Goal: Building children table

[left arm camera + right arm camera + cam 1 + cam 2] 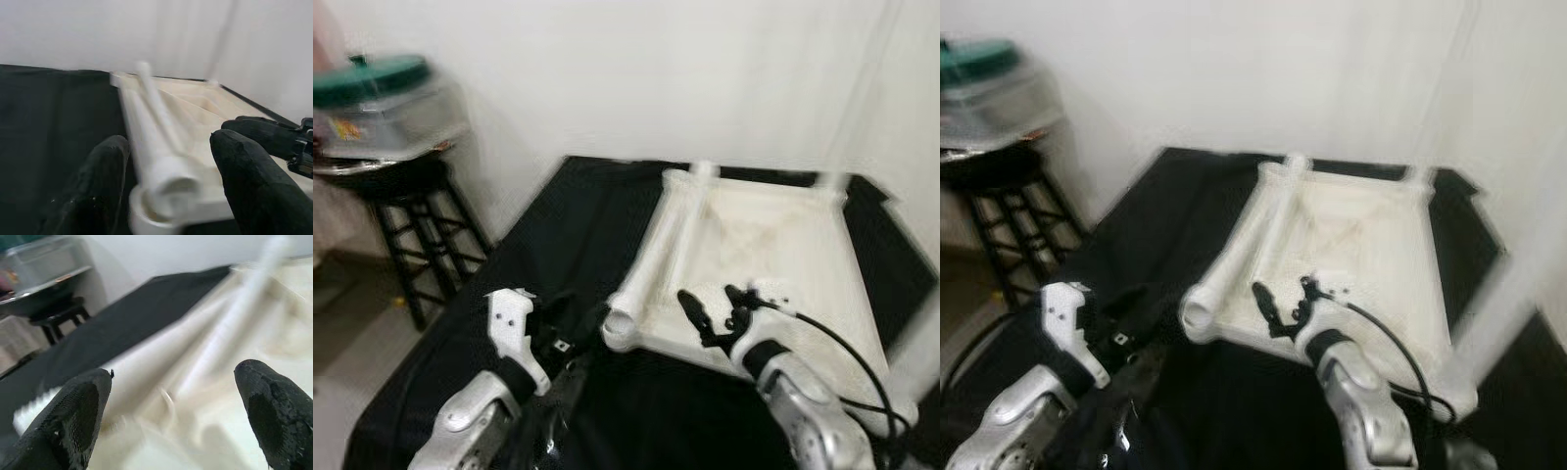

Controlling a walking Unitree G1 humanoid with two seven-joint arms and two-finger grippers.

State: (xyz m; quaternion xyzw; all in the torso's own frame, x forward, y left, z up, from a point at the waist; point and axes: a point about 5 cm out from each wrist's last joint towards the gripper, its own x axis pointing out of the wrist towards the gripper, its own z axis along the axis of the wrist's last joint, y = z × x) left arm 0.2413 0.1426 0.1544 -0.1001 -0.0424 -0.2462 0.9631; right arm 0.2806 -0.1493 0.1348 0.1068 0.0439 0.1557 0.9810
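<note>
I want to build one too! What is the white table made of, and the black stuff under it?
The table looks like moulded plastic: cream, smooth, slightly glossy, with rounded hollow tube ends. The black cover under it looks like cloth: matt, with soft folds at its edges. Blur makes both guesses.

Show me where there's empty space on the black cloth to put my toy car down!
The widest bare patch of black cloth lies on the robot's left of the white table top, toward the black stool. Another bare strip runs along the near edge, between the two arms. It is crowded at the table top's near corner, where the left end effector and right end effector both reach in.
</note>
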